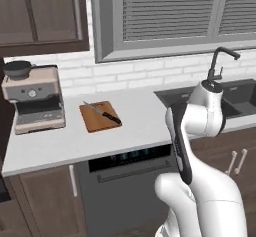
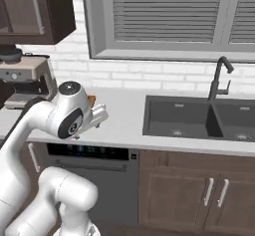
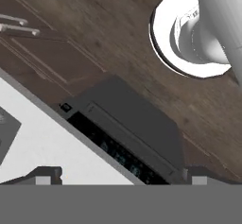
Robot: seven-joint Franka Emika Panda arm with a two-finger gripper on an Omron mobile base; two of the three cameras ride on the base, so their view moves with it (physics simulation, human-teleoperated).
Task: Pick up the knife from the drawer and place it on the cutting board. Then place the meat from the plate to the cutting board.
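Observation:
The knife (image 1: 103, 113), silver blade and black handle, lies diagonally on the reddish-brown cutting board (image 1: 100, 116) on the counter, right of the coffee machine. A sliver of the board (image 2: 91, 99) peeks out behind my wrist. My gripper (image 2: 99, 116) hovers over the counter's front edge, to the right of the board and apart from it. In the hand view the gripper (image 3: 123, 175) is open, its tips wide apart with nothing between them, looking down past the counter edge at the floor. The meat and the plate are out of view.
A coffee machine (image 1: 34, 101) stands at the counter's left end. A dark sink (image 2: 199, 118) with a black faucet (image 2: 219, 78) lies to the right. Below the counter sits a dishwasher (image 1: 130, 181); my own arm blocks the right of the left base view.

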